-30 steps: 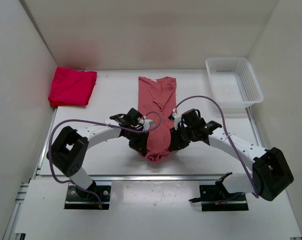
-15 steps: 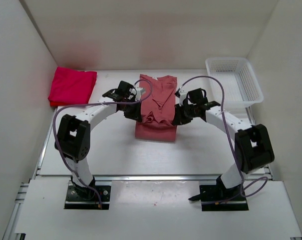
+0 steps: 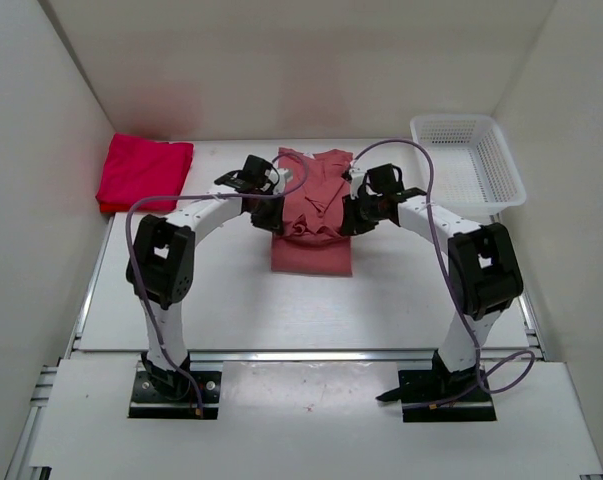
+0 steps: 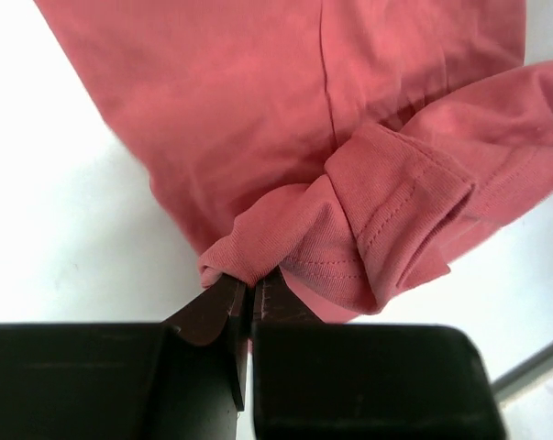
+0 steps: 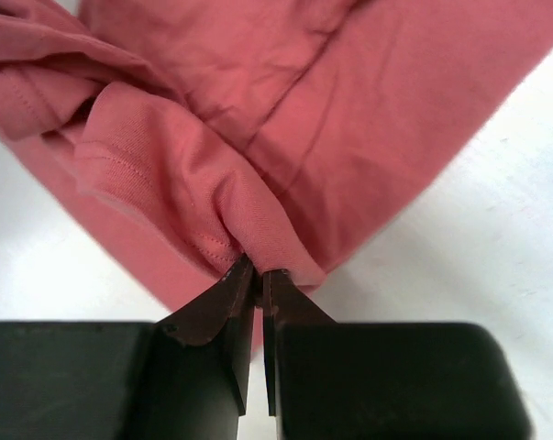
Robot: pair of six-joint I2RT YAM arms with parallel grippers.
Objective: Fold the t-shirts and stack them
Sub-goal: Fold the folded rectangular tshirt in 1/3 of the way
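Note:
The dusty salmon pink t-shirt [image 3: 312,225] lies in the middle of the table, its near end carried back over itself. My left gripper [image 3: 268,212] is shut on a bunched hem of it [image 4: 258,252] at the shirt's left side. My right gripper [image 3: 354,215] is shut on the hem [image 5: 258,243] at the shirt's right side. Both hold the hem over the shirt's middle. A folded bright red t-shirt [image 3: 145,172] lies at the far left of the table, with a crimson edge showing under it.
A white mesh basket [image 3: 466,172] stands at the far right corner. White walls close in the table at left, back and right. Bare table [image 3: 311,310] lies between the shirt and the arm bases.
Both grippers have carried the shirt's near hem away from the arm bases toward the collar, folding the shirt over itself. The shirt now looks about three quarters as long.

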